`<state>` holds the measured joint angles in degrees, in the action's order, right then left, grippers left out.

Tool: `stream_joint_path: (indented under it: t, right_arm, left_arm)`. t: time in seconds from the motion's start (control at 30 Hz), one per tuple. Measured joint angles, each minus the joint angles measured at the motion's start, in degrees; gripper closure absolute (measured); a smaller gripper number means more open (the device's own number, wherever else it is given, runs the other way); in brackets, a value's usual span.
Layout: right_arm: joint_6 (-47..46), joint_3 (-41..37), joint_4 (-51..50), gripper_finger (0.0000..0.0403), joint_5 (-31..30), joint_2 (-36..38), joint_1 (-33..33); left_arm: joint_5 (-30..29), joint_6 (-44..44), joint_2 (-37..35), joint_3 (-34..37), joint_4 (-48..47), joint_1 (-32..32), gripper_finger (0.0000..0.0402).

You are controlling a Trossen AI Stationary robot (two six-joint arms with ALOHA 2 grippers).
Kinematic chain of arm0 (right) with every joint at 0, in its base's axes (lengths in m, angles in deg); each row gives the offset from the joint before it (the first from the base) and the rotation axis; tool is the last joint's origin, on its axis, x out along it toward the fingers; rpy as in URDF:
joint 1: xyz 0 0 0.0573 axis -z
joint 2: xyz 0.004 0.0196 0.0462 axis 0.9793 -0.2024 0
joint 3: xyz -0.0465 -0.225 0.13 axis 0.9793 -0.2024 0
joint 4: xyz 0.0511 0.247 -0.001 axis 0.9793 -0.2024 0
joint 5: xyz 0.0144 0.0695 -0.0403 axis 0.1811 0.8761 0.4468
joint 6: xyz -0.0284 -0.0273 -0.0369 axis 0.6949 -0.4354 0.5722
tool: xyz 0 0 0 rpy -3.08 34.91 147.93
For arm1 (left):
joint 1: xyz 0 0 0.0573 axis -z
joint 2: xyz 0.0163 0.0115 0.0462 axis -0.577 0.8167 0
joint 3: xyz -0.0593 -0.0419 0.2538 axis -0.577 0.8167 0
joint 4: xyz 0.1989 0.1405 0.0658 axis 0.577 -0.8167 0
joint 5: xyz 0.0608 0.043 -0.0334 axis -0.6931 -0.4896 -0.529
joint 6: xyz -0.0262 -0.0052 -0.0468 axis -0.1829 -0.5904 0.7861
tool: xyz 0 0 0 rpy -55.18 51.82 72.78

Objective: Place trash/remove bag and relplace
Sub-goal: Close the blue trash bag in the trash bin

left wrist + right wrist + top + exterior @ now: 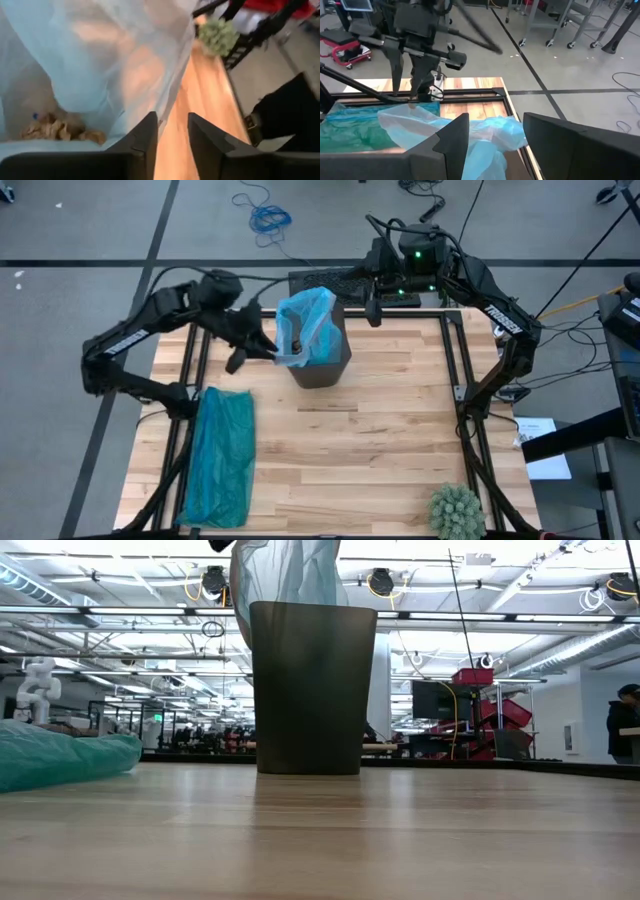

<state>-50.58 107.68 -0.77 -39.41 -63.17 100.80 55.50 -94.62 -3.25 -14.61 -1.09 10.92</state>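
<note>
The pale blue bag sits in the dark bin at the table's far middle, its top standing up above the bin's rim; it also shows in the low view. Brown crumpled trash lies inside the bag. My left gripper is at the bin's left side, opening beside the bag's rim. My right gripper waits open and empty over the table's far edge, right of the bin; its wrist view shows its fingers apart. My left gripper is beside the bag's top edge on the bin's left side, its two fingers apart. It comes from the table's left, slanting down. The edge is drawn out to a point toward the gripper; the bag's lower part stays in the bin.
A darker teal-green plastic bag lies flat along the table's left side. A spiky green ball sits at the near right corner. Bare wood lies between them, in front of the bin. A black frame borders the table.
</note>
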Motion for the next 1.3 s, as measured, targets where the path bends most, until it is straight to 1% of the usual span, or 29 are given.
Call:
stream_joint_path:
  t: [0.17,0.3,0.43,0.5,0.57,0.7,0.73,0.87,0.93,1.03,1.17,1.3]
  right_arm:
    - [0.45,0.0,-0.02,0.0222,-0.01,0.0,-0.02]
    - [0.52,0.0,-0.02,0.0222,-0.02,0.0,0.0]
    - [0.89,0.0,-0.02,0.0222,-0.02,0.0,-0.02]
    - [0.89,0.0,-0.02,0.0222,-0.02,0.0,-0.02]
    - [0.89,0.0,-0.02,0.0222,-0.06,0.0,0.0]
    - [0.89,0.0,-0.02,0.0222,-0.04,0.0,-0.02]
    - [0.89,0.0,-0.02,0.0222,-0.07,0.0,-0.02]
    - [0.89,0.0,0.0,0.0222,-0.07,0.0,0.0]
    - [0.89,0.0,-0.02,0.0222,-0.06,0.0,-0.01]
    - [0.89,0.0,-0.23,0.0222,-0.07,0.0,0.0]
    - [0.89,0.0,-0.91,0.0222,-0.07,0.0,0.0]
    - [0.89,-0.02,-1.12,0.0222,-0.07,0.0,-0.02]
  left_arm:
    - [-6.03,-2.53,1.31,0.0,-3.14,1.61,0.0257]
    - [-6.48,-2.0,2.13,0.0,-3.15,1.99,0.0243]
    - [-7.13,-1.03,3.93,-0.01,-4.91,1.98,0.0246]
    - [-7.51,-0.98,4.43,0.0,-5.15,1.95,0.0259]
    - [-7.51,-0.71,4.52,0.0,-4.43,1.97,0.0286]
    - [-7.3,0.47,4.54,-0.03,-4.24,1.96,0.0378]
    - [-6.9,1.64,4.54,-0.03,-4.2,1.95,0.0389]
    - [-6.62,3.5,3.11,-0.16,-4.33,1.97,0.0398]
    - [-6.57,4.11,2.52,-1.38,-4.59,1.97,0.0399]
    - [-6.52,4.96,2.54,-5.36,-4.59,1.95,0.04]
    - [-6.62,5.06,2.42,-12.61,-4.25,1.78,0.04]
    - [-6.75,6.08,2.41,-16.48,-4.05,1.79,0.0397]
